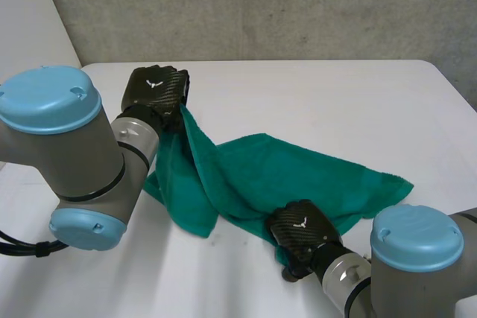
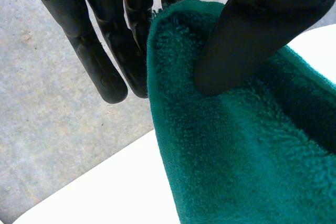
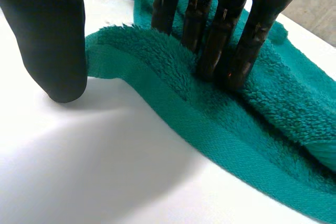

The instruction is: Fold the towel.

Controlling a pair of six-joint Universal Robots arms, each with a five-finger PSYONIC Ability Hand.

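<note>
- The left robot hand (image 1: 155, 88) is pinching a corner of the green towel (image 1: 276, 173) between thumb and fingers, holding it above the counter (image 1: 335, 102)
- The right robot hand (image 1: 300, 230) is pressing straight fingers on the towel's near edge, thumb off the cloth, gripping nothing
- The rest is lying rumpled on the counter between them
- Risk: the pinch may be slipping if the cloth tightens, dropping the corner

Lab-like test bench: white table (image 1: 313, 98), bare concrete wall (image 1: 261, 5).
</note>
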